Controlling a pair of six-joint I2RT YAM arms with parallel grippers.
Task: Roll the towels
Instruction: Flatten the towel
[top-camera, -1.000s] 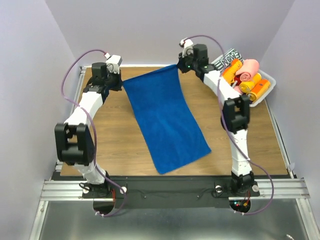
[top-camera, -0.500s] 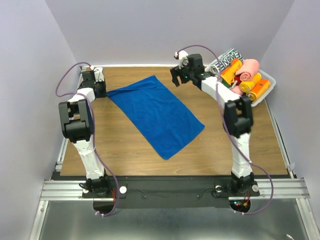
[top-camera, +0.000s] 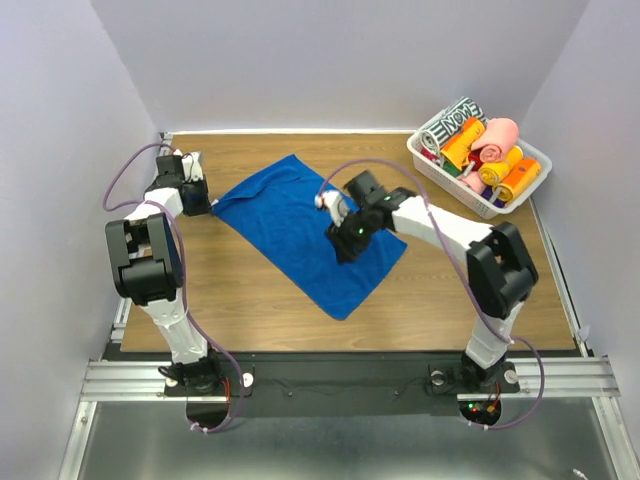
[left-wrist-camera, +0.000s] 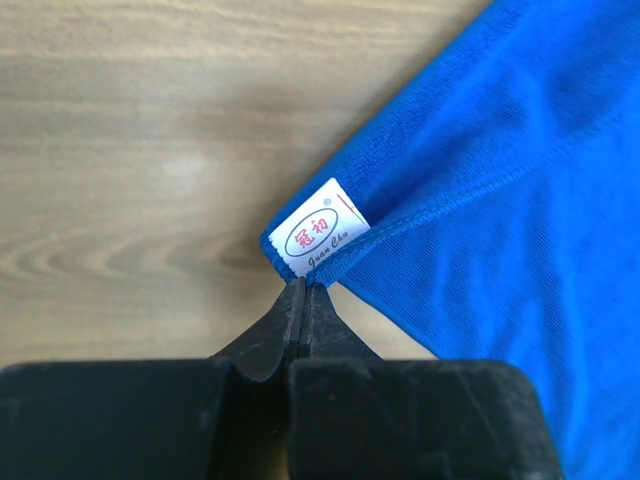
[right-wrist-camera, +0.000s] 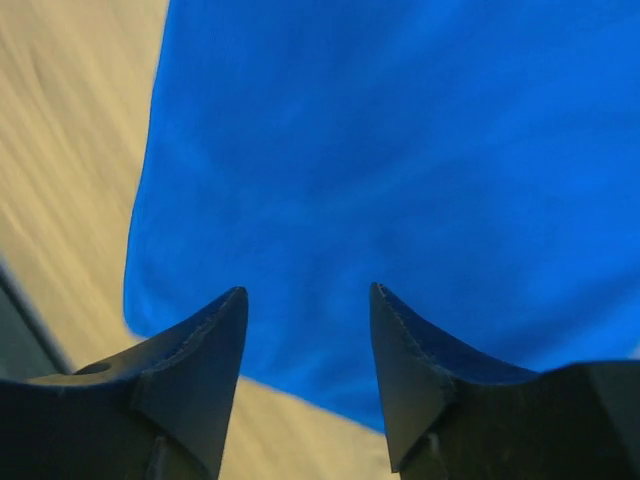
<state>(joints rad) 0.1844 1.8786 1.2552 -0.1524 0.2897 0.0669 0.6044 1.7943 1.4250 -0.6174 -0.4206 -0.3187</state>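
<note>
Holding: left claw (left-wrist-camera: 303, 292) closed, pinching the far-left corner of the blue towel (top-camera: 290, 215), right by its white tag (left-wrist-camera: 320, 232).
Right claw: right claw (right-wrist-camera: 305, 295) has its jaws parted with nothing between them; it hangs over the towel's middle, cloth directly below.
Towel position: spread flat on the counter (top-camera: 260, 300), mid-counter, well apart from the basket.
Long axis: diagonal, far-left to near-right.
Key relation: the free near-right short end lies just toward the near edge from the right claw, so that arm is nearer; probably where a roll would start.
Basket: basket (top-camera: 447, 183) sits at the far-right corner.
Basket contents: pink towel (top-camera: 497, 138) looks already rolled, lying among orange rolls (top-camera: 515, 178) and a patterned roll (top-camera: 455, 118).
</note>
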